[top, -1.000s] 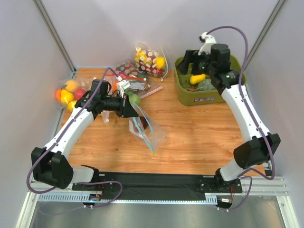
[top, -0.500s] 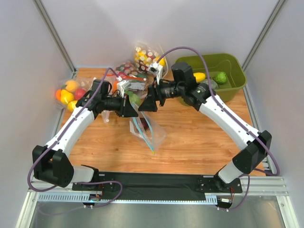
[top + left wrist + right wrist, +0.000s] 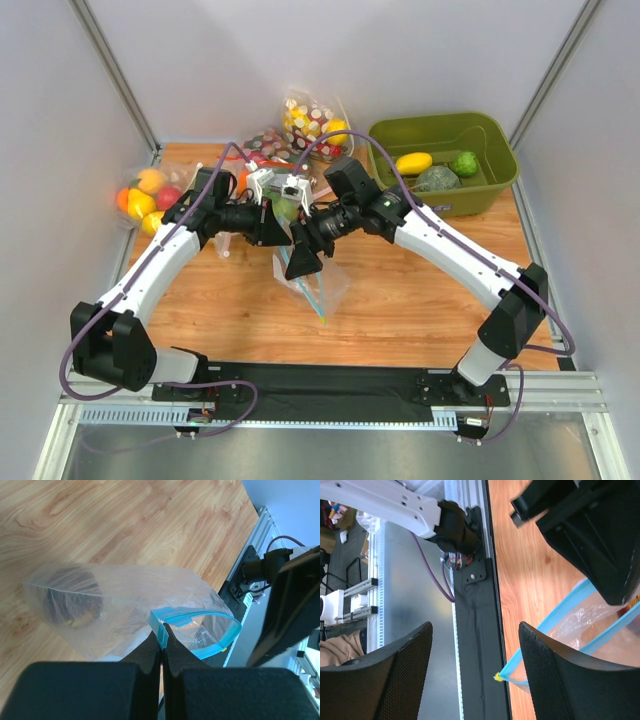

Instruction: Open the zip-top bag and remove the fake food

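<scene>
The clear soft plastic zip-top bag with the teal-blue zipper strip (image 3: pixel 312 275) hangs near the middle of the light wood-grain table (image 3: pixel 420 290), held up by its mouth edge so that its long axis slants from the raised mouth, towards the arms' bases, down to its body resting on the wood at the far side in the overhead view. In the left wrist view the bag (image 3: pixel 115 612) is thin, glossy and creased; its zipper strip curls into an open loop, so the mouth gapes to the right of that picture. A dark, rounded piece of fake food (image 3: pixel 70 597) lies inside at the closed bottom end, blurred by the film.

The left gripper (image 3: pixel 161 652) is clenched on the zipper strip, its two black fingers pressed together with the teal edge nipped between them. The right gripper (image 3: pixel 475 672) has its matte, finely dimpled black fingers (image 3: pixel 402 672) spread apart with nothing between them; it hovers just above the bag's open mouth, whose teal rim (image 3: pixel 560 630) shows beside it.

At the far right of the table stands an olive-green rectangular plastic bin (image 3: pixel 497 185) holding a yellow lemon-shaped toy (image 3: pixel 413 162), a green ball (image 3: pixel 463 163) and a grey-green leafy toy (image 3: pixel 438 179)
</scene>
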